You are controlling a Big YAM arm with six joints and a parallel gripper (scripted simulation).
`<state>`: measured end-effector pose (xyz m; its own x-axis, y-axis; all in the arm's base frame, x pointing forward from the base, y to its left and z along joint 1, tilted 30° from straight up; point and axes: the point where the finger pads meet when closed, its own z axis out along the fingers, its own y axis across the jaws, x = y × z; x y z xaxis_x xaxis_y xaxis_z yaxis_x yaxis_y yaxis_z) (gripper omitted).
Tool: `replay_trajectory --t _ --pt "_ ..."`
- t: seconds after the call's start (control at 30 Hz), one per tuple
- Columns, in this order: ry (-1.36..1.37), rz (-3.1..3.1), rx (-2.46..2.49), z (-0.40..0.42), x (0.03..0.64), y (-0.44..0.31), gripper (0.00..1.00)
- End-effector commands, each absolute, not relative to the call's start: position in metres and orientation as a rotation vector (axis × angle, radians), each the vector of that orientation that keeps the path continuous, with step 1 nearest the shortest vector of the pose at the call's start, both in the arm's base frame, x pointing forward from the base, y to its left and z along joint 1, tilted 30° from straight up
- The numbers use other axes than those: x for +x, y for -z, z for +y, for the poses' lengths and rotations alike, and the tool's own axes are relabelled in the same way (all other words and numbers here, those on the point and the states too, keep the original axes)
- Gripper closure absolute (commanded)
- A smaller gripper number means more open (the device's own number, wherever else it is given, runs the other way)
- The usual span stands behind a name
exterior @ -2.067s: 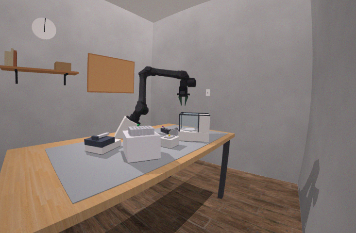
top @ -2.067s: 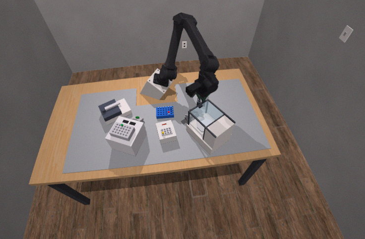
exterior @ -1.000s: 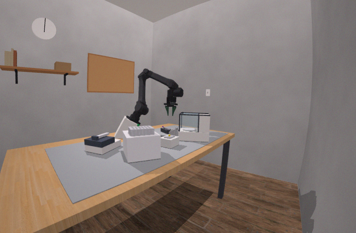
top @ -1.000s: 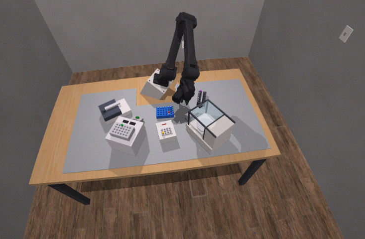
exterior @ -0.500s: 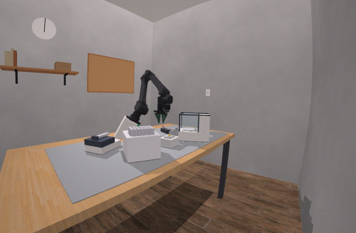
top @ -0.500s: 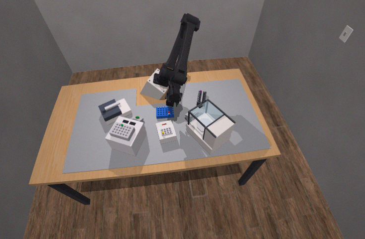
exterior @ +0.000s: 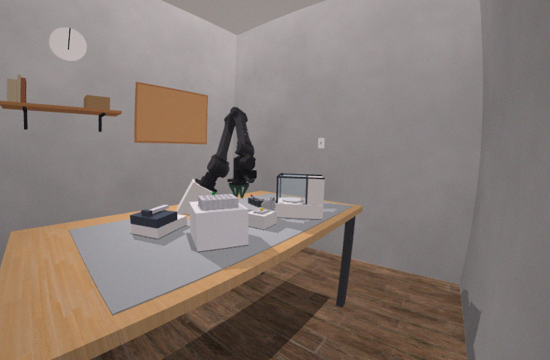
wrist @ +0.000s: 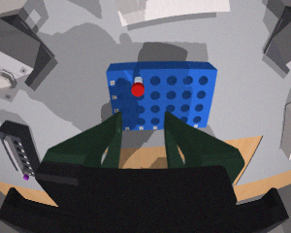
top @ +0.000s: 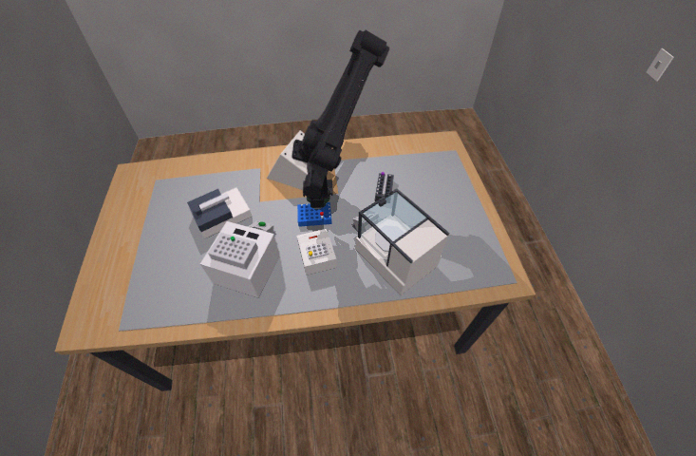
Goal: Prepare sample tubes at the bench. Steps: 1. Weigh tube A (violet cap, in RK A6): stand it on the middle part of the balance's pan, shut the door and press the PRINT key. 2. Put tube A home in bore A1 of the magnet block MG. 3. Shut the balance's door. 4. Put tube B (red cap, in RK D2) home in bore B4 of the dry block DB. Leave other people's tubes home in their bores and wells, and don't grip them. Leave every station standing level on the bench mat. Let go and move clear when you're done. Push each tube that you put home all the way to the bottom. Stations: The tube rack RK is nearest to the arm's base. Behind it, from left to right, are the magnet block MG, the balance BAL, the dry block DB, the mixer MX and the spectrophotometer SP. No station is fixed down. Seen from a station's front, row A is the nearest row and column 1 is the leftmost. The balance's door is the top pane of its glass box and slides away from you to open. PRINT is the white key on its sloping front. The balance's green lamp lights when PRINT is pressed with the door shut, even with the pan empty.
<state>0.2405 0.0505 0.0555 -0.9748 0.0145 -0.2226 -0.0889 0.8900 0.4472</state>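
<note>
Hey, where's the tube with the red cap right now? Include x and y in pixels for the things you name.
The red-capped tube [top: 321, 214] [wrist: 138, 88] stands in the blue rack [top: 305, 220] [wrist: 162, 66]; in the wrist view it's left of centre, just beyond the gripper's fingers.

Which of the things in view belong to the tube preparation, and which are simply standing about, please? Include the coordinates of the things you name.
For the job:
- red-capped tube [wrist: 138, 89]
- blue rack [top: 313, 220] [wrist: 162, 66]
- violet-capped tube [top: 382, 173]
- balance [top: 423, 238] [exterior: 315, 190]

Just about:
- wall clock [exterior: 62, 44]
- corkboard [exterior: 171, 113]
- wall shelf [exterior: 61, 109]
</note>
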Motion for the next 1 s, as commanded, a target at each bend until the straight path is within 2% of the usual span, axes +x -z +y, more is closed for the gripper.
replay_trajectory --t 0.0,0.97 --pt "-0.662 2.777 -0.157 0.052 0.264 -0.071 0.64" --pt "-0.668 2.799 -0.117 0.051 0.252 -0.068 0.64"
